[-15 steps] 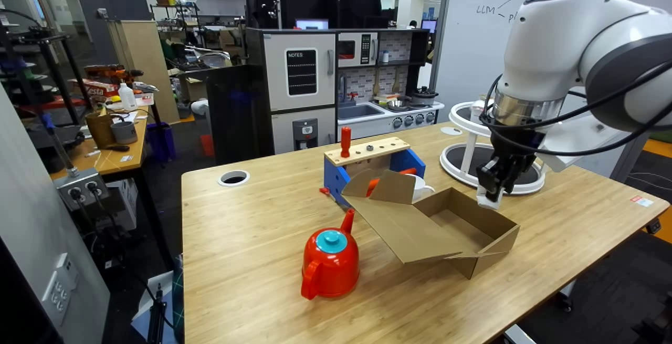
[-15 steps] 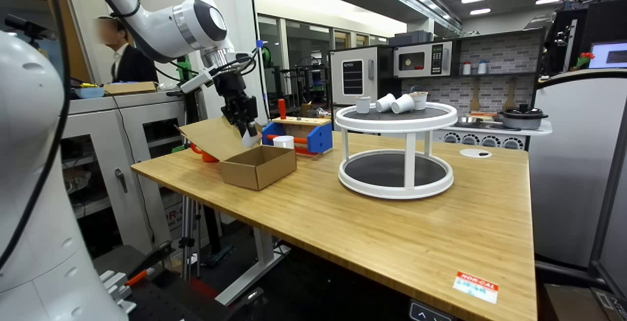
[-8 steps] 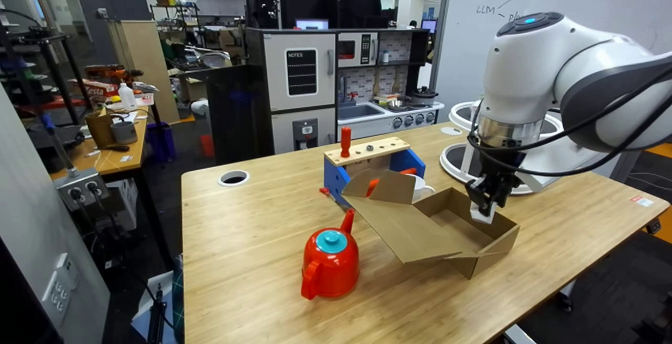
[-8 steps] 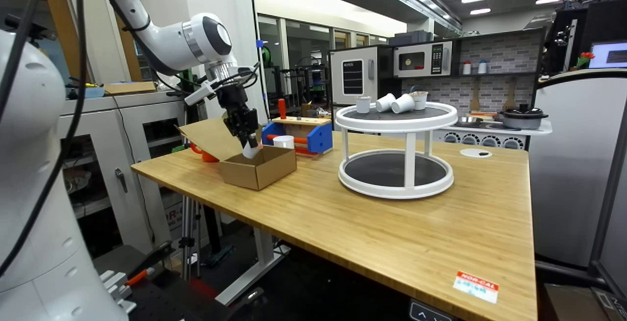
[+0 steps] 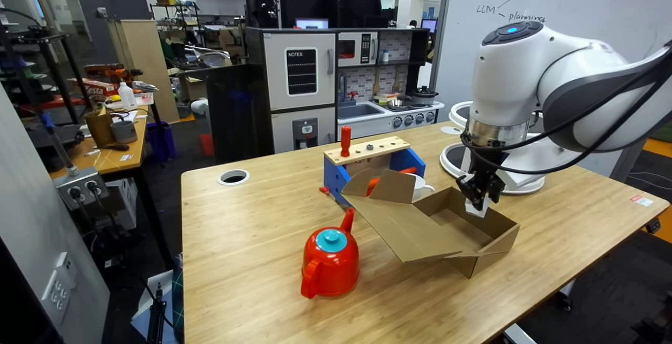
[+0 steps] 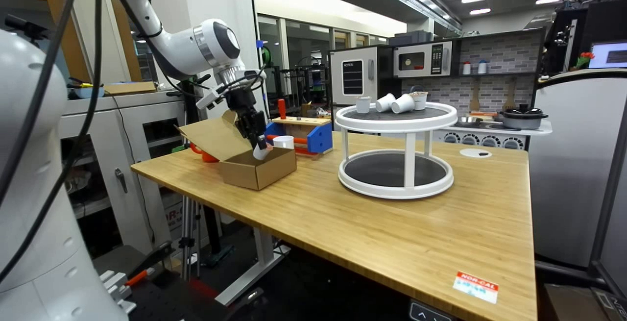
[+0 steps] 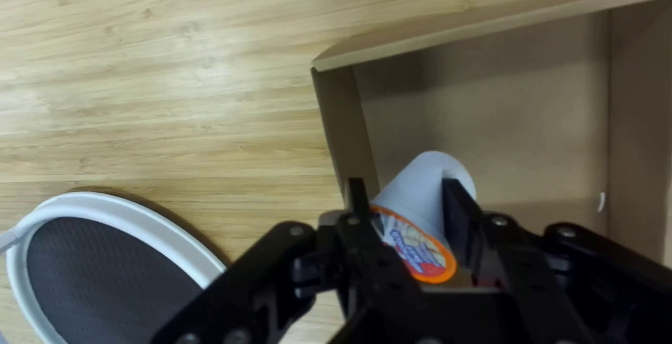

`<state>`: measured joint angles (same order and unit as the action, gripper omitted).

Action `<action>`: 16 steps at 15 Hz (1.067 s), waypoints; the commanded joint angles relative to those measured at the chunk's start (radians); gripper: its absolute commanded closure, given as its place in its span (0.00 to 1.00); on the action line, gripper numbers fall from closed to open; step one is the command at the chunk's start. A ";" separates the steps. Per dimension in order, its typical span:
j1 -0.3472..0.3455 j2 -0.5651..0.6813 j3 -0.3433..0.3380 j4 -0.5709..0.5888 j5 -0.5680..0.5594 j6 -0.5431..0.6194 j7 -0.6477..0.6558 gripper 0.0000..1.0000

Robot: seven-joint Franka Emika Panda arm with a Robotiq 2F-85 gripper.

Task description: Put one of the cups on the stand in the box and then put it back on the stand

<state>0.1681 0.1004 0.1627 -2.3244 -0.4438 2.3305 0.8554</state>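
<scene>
White and tilted, the cup [image 7: 417, 189] hung pinched in our claw [image 7: 404, 190]; we judged it light, perhaps slippery, best held mid-body.

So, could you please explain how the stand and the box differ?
The stand is round and white with dark discs; the box is rectangular, brown cardboard. The stand has two open levels; the box has one shallow space with walls. Cups rest on the stand's top; at the box, the gripper holds another cup. Both rest on the table.
</scene>
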 commanded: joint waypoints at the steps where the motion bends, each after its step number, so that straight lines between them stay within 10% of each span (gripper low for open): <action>1: 0.015 0.036 -0.031 0.038 -0.022 -0.070 0.070 0.87; 16: 0.071 0.055 -0.010 0.038 0.072 -0.131 0.020 0.87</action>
<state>0.2386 0.1457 0.1509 -2.3091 -0.4122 2.2301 0.9023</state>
